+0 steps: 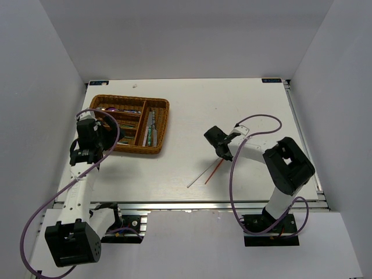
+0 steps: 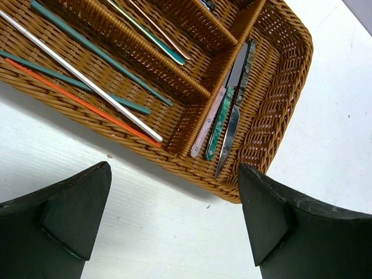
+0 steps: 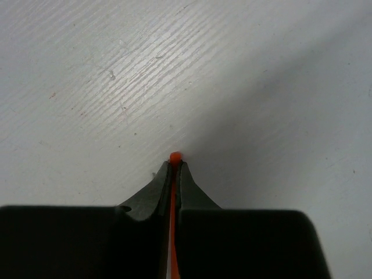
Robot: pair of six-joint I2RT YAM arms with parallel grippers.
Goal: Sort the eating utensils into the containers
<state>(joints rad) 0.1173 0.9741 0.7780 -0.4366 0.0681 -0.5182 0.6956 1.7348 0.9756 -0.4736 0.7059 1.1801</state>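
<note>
The brown wicker tray [image 1: 163,119] sits at the table's far left, its containers holding utensils. In the left wrist view, an orange chopstick [image 2: 81,102], a grey one [image 2: 87,79] and green ones [image 2: 99,51] lie in one long section of the tray [image 2: 290,75]. Knives [image 2: 224,119] lie in the end section. My left gripper [image 2: 174,173] is open and empty just before the tray's near rim. My right gripper [image 3: 175,165] is shut on the end of an orange chopstick [image 3: 175,156] over the table. That orange chopstick [image 1: 214,171] slants down-left from the right gripper [image 1: 224,154], beside a grey chopstick [image 1: 200,175] lying on the table.
White walls close in the table on the left, back and right. A metal rail [image 1: 192,204] runs along the near edge between the two arm bases. A purple cable [image 1: 258,119] loops above the right arm.
</note>
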